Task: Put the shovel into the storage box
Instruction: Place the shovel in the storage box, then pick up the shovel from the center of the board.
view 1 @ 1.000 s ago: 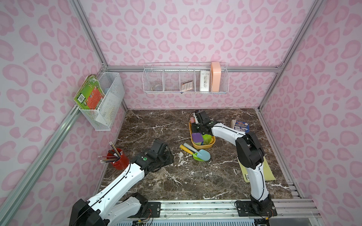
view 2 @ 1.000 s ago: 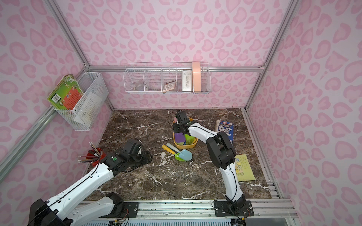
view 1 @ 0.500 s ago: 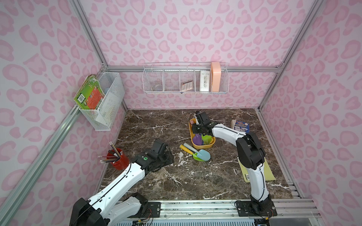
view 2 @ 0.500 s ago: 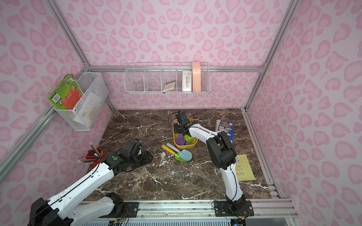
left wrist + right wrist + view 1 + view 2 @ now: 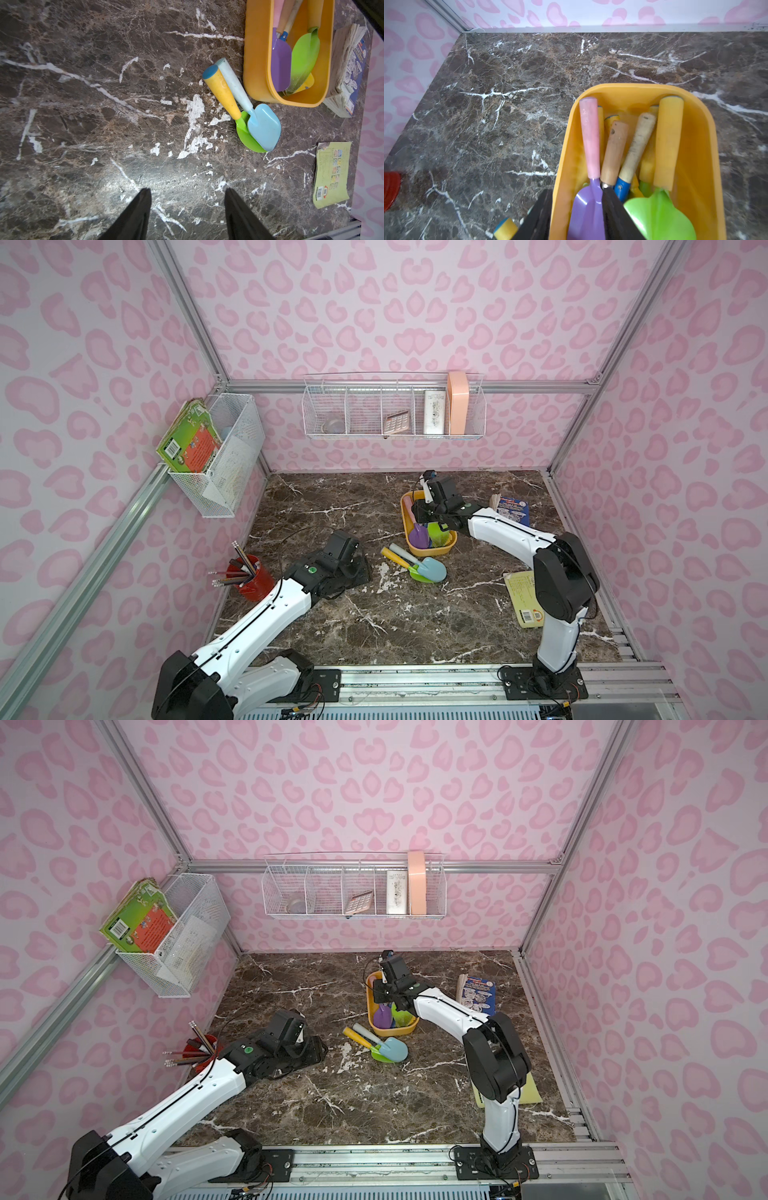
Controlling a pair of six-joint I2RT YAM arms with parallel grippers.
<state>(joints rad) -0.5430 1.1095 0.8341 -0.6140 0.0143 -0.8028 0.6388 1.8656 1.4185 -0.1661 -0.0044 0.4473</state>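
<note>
The yellow-orange storage box (image 5: 432, 552) (image 5: 695, 128) stands at the back middle of the marble table. Several shovels lie in it, among them a purple one with a pink handle (image 5: 589, 139) (image 5: 419, 536) and a green one (image 5: 660, 216). My right gripper (image 5: 577, 191) (image 5: 422, 516) is open over the box's left wall. One finger is outside the wall and the other inside, beside the purple blade. A blue shovel (image 5: 262, 126) (image 5: 433, 568) lies on a green shovel with a yellow handle (image 5: 222, 91) on the table in front of the box. My left gripper (image 5: 187, 190) (image 5: 359, 568) is open over bare table, short of them.
A red pencil cup (image 5: 253, 578) stands at the left by my left arm. A blue book (image 5: 513, 508) lies right of the box. A yellow booklet (image 5: 521, 597) lies near my right arm's elbow. White wire baskets hang on the back wall (image 5: 392, 414) and the left wall (image 5: 224, 456).
My right gripper has gone from shut to open above the box, and the purple shovel now lies loose in it. My left arm has barely moved.
</note>
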